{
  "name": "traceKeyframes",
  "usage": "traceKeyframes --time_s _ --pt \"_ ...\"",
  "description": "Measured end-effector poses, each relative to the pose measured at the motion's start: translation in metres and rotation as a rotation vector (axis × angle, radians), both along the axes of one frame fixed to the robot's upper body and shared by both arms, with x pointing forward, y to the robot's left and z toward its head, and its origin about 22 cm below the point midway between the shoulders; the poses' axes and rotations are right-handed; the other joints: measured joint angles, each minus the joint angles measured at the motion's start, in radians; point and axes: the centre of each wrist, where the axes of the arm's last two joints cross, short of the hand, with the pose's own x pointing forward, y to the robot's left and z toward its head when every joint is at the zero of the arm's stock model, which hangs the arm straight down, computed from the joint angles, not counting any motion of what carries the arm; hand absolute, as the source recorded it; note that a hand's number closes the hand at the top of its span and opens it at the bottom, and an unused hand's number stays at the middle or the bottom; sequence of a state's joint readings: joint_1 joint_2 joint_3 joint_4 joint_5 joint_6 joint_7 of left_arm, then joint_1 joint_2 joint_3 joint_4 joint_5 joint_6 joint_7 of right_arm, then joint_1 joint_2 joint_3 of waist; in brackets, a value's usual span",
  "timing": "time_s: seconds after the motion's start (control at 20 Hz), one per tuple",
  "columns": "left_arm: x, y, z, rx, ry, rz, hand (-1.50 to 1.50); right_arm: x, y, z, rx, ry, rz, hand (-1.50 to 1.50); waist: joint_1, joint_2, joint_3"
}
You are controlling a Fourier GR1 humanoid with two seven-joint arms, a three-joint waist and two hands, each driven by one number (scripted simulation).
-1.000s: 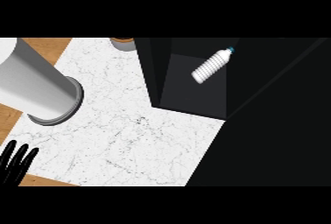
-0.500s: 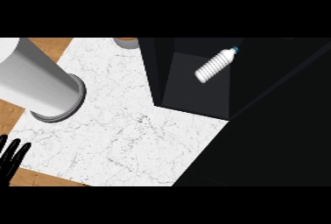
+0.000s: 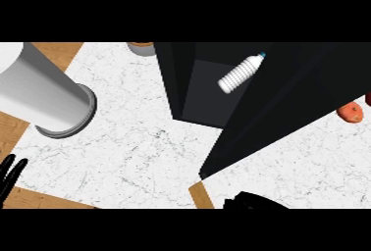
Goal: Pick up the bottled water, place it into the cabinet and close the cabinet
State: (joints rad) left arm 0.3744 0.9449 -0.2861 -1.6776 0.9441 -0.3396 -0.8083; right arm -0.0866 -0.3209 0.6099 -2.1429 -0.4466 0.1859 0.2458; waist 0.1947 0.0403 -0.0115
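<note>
The bottled water (image 3: 241, 73), white and ribbed with a small blue cap, lies tilted inside the dark cabinet (image 3: 190, 88) at the top middle of the head view. The cabinet's black door (image 3: 268, 117) slants from the upper right down to the counter's front edge, partly across the opening. My left hand (image 3: 10, 172) shows at the lower left edge, fingers straight and up, far from the bottle. A black shape at the bottom edge is my right hand (image 3: 250, 202), just below the door's lower corner; its fingers are hidden.
A large grey cylinder (image 3: 45, 95) stands on the white marble counter (image 3: 138, 152) at the left. An orange-red rounded object (image 3: 351, 112) sits on the counter at the right edge. A brown-rimmed object (image 3: 142, 47) peeks in at the top.
The cabinet door has swung leftward across the opening, uncovering counter and the orange-red object at the right. My right hand has come into view at the bottom edge. The bottle stays inside the cabinet.
</note>
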Motion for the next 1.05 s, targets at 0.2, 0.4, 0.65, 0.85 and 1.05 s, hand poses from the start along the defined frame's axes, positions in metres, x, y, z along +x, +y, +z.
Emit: traceKeyframes --time_s 0.2,0.4,0.65,0.85,1.05 --pt "-0.002 0.004 -0.002 -0.005 0.014 0.020 -1.50 0.044 0.003 -0.002 -0.005 0.037 -0.157 1.50 -0.026 -0.005 0.003" --pt "-0.006 0.009 -0.002 -0.010 0.031 0.032 -1.50 0.092 0.018 0.000 -0.013 0.070 -0.316 1.50 -0.045 -0.013 0.006" --pt "-0.005 0.015 -0.002 -0.019 0.038 0.046 -1.50 0.145 0.035 0.007 -0.044 0.094 -0.405 1.50 -0.075 -0.021 0.011" --pt "-0.007 0.018 0.001 -0.016 0.041 0.044 -1.50 0.159 0.044 0.001 -0.072 0.099 -0.385 1.50 -0.096 -0.044 0.019" --pt "-0.007 0.015 0.001 -0.022 0.034 0.038 -1.50 0.166 0.049 -0.004 -0.082 0.094 -0.358 1.50 -0.112 -0.057 0.021"
